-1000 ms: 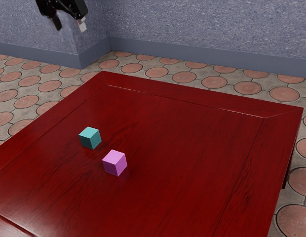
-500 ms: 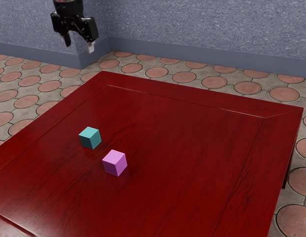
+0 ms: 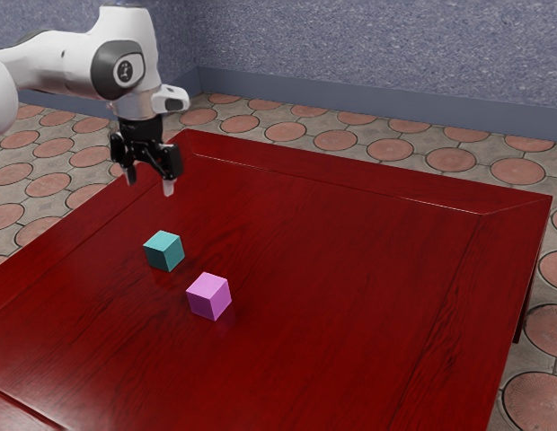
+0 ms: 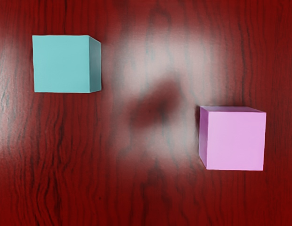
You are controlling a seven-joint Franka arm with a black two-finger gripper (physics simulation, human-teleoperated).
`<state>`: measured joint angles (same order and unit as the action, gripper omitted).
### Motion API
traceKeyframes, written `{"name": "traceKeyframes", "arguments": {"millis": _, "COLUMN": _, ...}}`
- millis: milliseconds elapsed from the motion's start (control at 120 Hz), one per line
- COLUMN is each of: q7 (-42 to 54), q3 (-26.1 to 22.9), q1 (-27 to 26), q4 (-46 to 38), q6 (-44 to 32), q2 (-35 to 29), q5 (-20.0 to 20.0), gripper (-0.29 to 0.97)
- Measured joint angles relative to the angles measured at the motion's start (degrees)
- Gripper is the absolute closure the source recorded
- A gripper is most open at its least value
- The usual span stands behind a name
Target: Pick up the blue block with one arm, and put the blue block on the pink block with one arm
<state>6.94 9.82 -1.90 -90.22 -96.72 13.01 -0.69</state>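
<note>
Much of the arm [image 3: 54, 65] is cut off, gripper [image 3: 149, 185] spread.

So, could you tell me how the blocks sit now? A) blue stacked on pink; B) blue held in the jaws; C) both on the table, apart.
C: the blue block and the pink block each rest on the table, with bare wood showing between them.

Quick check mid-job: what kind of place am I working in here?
Probably a simulated indoor room, maybe domestic: a glossy dark red wooden table, a floor of round terracotta tiles, and a blue-grey textured wall with a baseboard.
</note>
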Motion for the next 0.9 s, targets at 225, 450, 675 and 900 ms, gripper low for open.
{"name": "traceKeyframes", "arguments": {"millis": 225, "q7": 3.79, "q3": 0.34, "q1": 3.78, "q4": 1.40, "q6": -2.62, "q2": 5.30, "q5": 4.14, "gripper": 0.00}}
{"name": "traceKeyframes", "arguments": {"millis": 450, "q7": 10.13, "q3": 1.28, "q1": 4.51, "q4": 4.19, "q6": -8.09, "q2": 11.11, "q5": 4.34, "gripper": 0.00}}
{"name": "traceKeyframes", "arguments": {"millis": 675, "q7": 15.86, "q3": 1.61, "q1": 6.20, "q4": 7.45, "q6": -11.70, "q2": 17.23, "q5": 4.54, "gripper": 0.00}}
{"name": "traceKeyframes", "arguments": {"millis": 900, "q7": 20.12, "q3": 1.65, "q1": 7.57, "q4": 7.06, "q6": -14.44, "q2": 20.88, "q5": 4.89, "gripper": 0.00}}
